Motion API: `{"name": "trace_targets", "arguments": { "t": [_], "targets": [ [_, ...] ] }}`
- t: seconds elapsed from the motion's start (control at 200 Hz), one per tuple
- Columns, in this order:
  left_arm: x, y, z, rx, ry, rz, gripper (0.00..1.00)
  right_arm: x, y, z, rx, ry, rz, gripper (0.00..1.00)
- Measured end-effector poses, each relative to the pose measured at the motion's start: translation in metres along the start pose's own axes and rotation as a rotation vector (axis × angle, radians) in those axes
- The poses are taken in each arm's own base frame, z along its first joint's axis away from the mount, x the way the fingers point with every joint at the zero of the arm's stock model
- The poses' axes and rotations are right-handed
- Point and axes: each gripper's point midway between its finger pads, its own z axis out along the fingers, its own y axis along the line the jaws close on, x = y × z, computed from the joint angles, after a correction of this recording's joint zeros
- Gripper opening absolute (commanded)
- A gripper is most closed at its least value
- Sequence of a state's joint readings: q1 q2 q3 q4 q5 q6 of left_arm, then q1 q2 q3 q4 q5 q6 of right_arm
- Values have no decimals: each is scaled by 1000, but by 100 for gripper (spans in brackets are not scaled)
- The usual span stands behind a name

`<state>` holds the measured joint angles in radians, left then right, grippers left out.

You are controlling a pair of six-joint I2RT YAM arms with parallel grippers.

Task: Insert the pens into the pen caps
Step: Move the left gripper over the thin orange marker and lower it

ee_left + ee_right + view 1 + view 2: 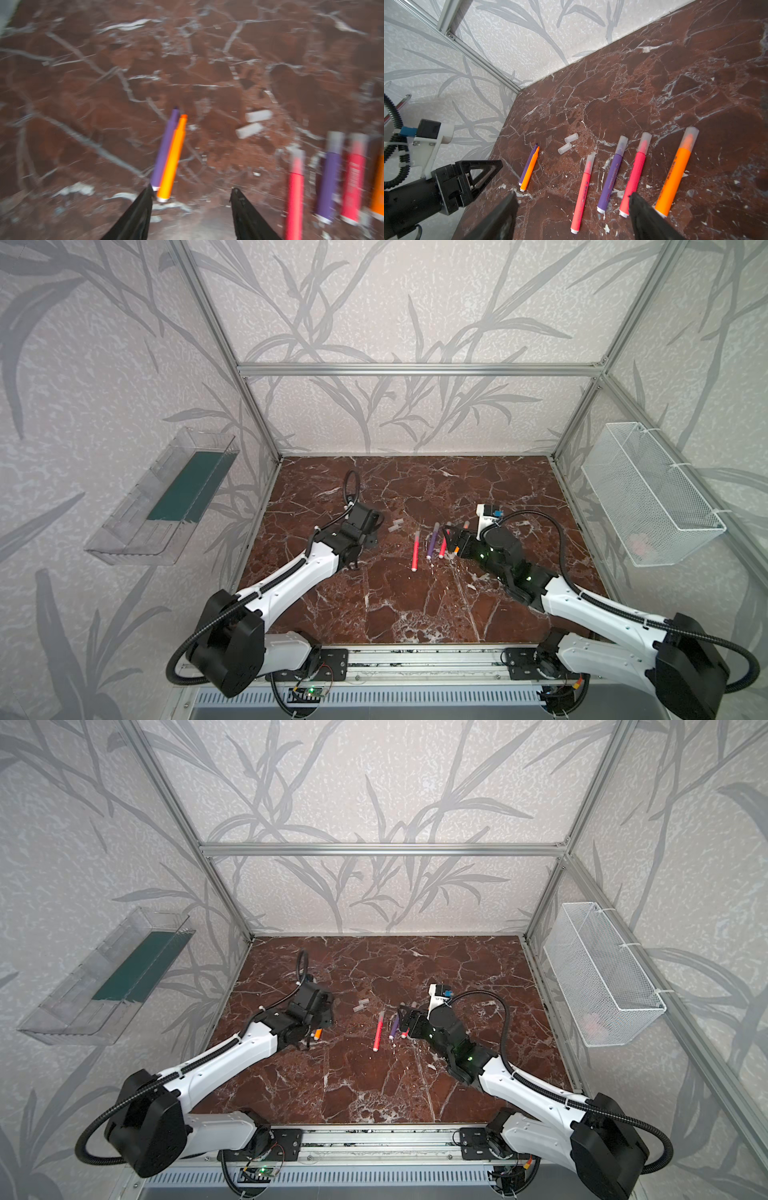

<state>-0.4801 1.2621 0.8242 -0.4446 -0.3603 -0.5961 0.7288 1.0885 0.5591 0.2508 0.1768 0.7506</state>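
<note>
Two uncapped pens, one purple [527, 166] and one orange [530, 170], lie side by side on the marble. My left gripper [192, 188] is open and empty, one fingertip just short of their white ends. This view is blurred. Two loose pen caps [571, 137] [564, 148] lie close together beyond them, also seen in both top views [397, 525] [361, 1004]. Further right lie several capped pens in a row: pink-red [582, 193], purple [611, 176], pink-red [635, 176] and orange [675, 176]. My right gripper [573, 194] hangs open above this row, holding nothing.
The marble table [415, 605] is walled by an aluminium frame [415, 369]. A clear tray [166, 497] hangs on the left wall and a white mesh basket [652, 493] on the right wall.
</note>
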Motion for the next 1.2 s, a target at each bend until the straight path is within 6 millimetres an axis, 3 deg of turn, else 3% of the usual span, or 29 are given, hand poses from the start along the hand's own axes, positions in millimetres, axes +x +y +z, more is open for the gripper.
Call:
{"name": "trace_targets", "arguments": {
  "t": [0.1,0.185,0.54,0.825,1.199],
  "targets": [
    [4,48,2,-112,-13,-70,63,-2,4,2,-6,9,-13,83],
    [5,66,3,-150,-13,-110,62,0,7,6,-11,24,-21,82],
    [24,76,33,-164,97,-163,54,14,13,24,-16,118,-62,82],
    [39,62,50,-98,186,-156,48,27,10,34,-9,166,-77,82],
    [53,1,61,113,283,-70,39,32,16,48,-17,207,-83,82]
  ]
}}
